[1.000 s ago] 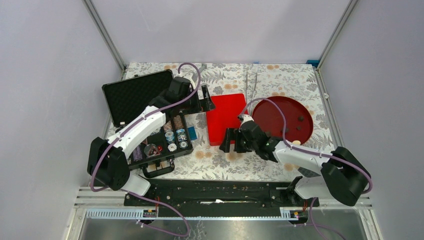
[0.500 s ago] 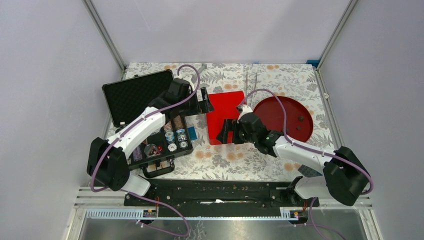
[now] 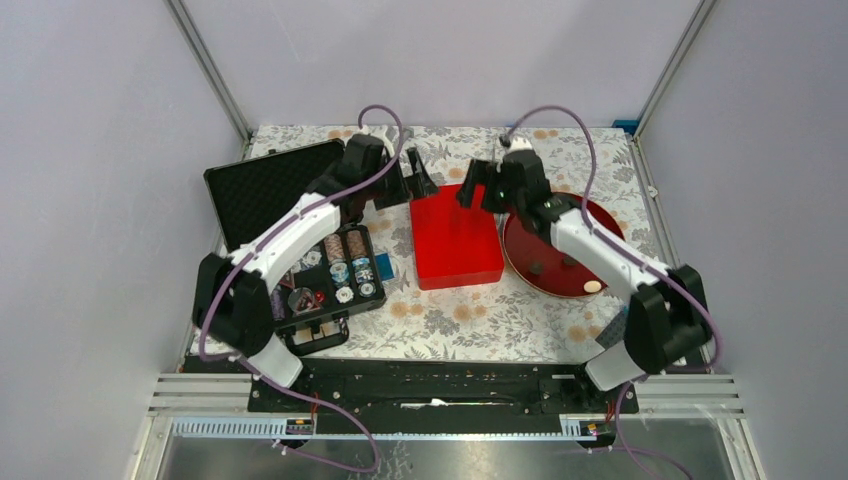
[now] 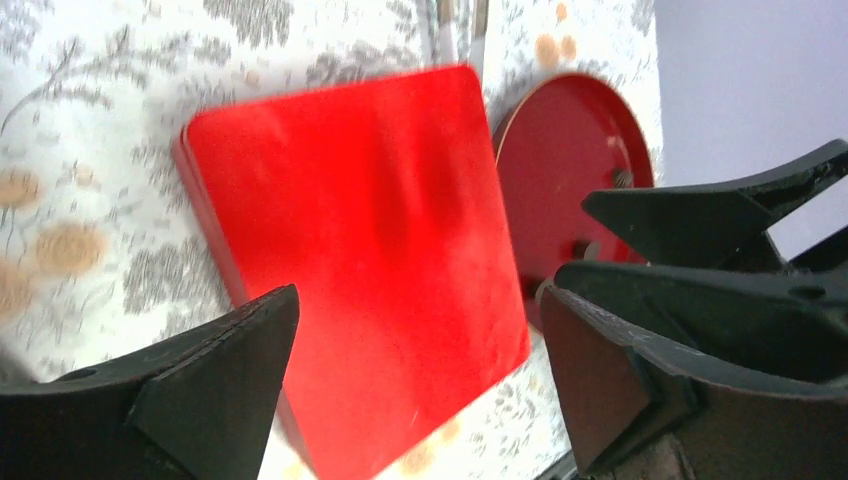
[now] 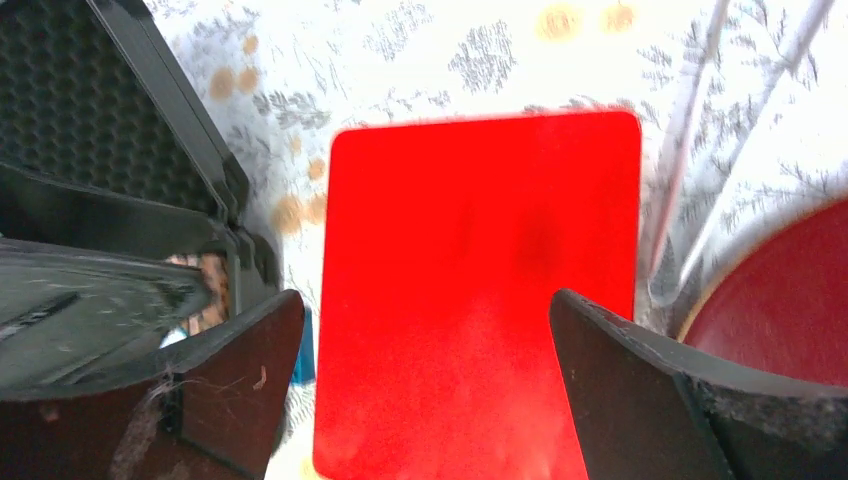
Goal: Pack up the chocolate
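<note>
red plate (image 3: 520, 245) half behind right arm (image 3: 600, 255), chocolate (image 3: 535, 268) mere specks

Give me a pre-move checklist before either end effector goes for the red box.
1. Left end effector open and empty: ok, jaws wide, nothing between them.
2. Right end effector open and empty: ok, the same.
3. Red box ready to receive: not ok, it looks shut, lying flat on the table.
4. Chocolate in sight: ok, three lumps show on the round plate; the right arm hides part of the plate.
5. Clearance between the two end effectors: cannot tell, both are at the box's far edge and the left wrist view shows the other's fingers nearby.
</note>
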Controlling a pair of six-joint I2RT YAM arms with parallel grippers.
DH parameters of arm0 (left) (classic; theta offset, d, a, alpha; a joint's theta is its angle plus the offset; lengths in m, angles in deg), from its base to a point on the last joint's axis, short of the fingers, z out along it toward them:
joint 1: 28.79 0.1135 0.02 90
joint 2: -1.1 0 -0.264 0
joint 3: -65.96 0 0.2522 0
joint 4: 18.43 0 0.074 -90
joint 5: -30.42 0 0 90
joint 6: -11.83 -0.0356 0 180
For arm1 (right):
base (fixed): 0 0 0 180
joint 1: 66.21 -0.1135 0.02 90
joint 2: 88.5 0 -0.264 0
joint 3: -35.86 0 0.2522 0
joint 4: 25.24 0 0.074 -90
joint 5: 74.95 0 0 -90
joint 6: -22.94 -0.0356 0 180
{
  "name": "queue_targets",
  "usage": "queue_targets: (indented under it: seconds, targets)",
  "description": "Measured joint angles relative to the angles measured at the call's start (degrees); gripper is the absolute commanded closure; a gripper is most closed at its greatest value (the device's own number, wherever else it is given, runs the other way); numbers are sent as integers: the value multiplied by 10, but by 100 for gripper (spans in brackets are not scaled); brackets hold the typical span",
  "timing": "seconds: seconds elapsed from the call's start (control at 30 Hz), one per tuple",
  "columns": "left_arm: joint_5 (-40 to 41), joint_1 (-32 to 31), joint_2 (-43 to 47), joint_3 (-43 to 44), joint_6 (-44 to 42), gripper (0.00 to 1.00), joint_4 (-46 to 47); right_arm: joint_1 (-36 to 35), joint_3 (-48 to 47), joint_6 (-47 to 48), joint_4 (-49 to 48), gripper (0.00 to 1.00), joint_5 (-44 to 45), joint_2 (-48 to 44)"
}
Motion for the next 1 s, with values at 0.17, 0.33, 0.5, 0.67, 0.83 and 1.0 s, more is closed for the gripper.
queue_targets:
  seconds: [0.17, 0.33, 0.5, 0.67, 0.83, 1.0]
  targets:
    - [-11, 18, -88, 81, 26, 1, 34, 17, -121, 10, 6, 0, -23, 97]
    - [-30, 39, -150, 92, 71, 1, 95, 57, -148, -13, -23, 0, -72, 164]
    - [-56, 50, -248, 92, 113, 1, 166, 82, -154, -38, -46, 0, -109, 264]
    - [-82, 49, -274, 98, 126, 1, 211, 86, -160, -40, -62, 0, -129, 272]
    - [-71, 49, -249, 90, 115, 1, 182, 87, -161, -32, -6, 0, -130, 233]
    - [-69, 49, -181, 80, 105, 1, 157, 87, -161, -30, 1, 0, -137, 163]
